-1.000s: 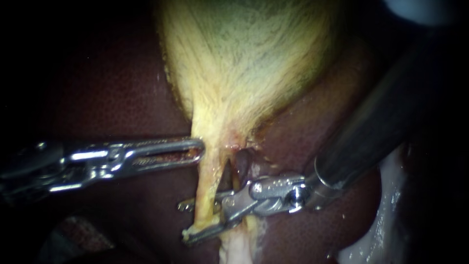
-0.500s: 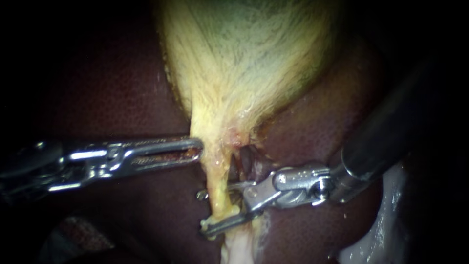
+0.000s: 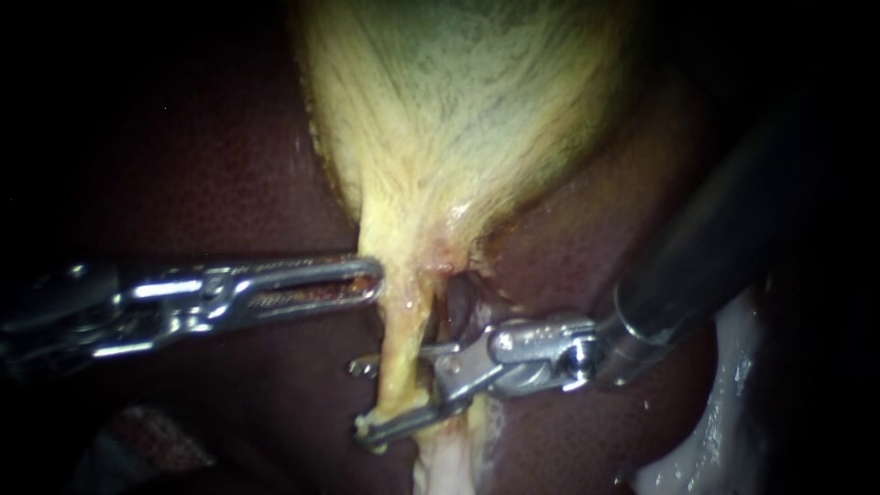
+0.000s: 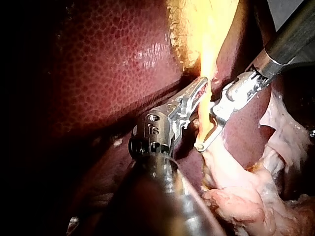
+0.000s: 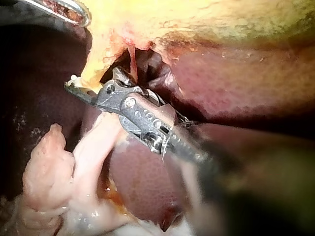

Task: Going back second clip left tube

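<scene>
The left tube (image 3: pixel 401 344) runs down from the neck of the gallbladder (image 3: pixel 458 110) over the liver (image 3: pixel 183 183). The right instrument (image 3: pixel 365 400) has its jaws apart astride this tube, one jaw in front of it and the other behind. The left instrument (image 3: pixel 374 277) lies higher up, jaws together, its tip touching the tube's side.
</scene>
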Robot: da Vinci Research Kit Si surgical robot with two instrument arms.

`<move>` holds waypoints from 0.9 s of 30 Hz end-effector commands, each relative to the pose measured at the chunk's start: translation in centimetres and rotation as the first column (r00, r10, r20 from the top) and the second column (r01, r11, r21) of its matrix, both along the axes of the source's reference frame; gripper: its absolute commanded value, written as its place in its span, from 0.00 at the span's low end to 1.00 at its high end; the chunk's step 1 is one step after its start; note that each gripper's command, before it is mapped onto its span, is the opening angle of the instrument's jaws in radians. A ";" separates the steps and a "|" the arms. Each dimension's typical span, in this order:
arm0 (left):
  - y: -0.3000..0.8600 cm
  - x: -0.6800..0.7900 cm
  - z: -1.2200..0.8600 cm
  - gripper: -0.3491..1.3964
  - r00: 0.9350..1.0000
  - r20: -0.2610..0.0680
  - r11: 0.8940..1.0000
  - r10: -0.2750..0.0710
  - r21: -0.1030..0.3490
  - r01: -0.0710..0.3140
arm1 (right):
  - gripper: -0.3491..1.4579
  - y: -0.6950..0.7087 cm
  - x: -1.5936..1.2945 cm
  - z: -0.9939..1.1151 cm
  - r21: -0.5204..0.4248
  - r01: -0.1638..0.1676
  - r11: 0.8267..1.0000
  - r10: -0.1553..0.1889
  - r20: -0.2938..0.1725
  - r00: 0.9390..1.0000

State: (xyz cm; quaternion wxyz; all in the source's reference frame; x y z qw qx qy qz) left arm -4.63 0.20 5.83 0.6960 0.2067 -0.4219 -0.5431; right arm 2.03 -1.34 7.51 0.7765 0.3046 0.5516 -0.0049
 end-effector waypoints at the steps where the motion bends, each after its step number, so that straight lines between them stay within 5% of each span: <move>1: 0.00 0.00 0.00 0.00 1.000 -0.001 1.000 -0.001 0.000 0.001 | 0.52 0.00 -0.02 0.00 -0.020 0.007 1.000 -0.007 -0.010 1.000; 15: -0.01 0.03 -0.01 0.00 1.000 0.000 1.000 0.000 0.000 0.000 | 0.52 -0.20 -0.24 -0.26 -0.036 0.039 0.999 -0.041 -0.033 0.999; 27: -0.01 0.03 0.00 0.00 1.000 0.000 1.000 0.001 0.000 -0.001 | 0.52 -0.14 -0.21 -0.22 -0.034 0.035 0.999 -0.036 -0.031 0.999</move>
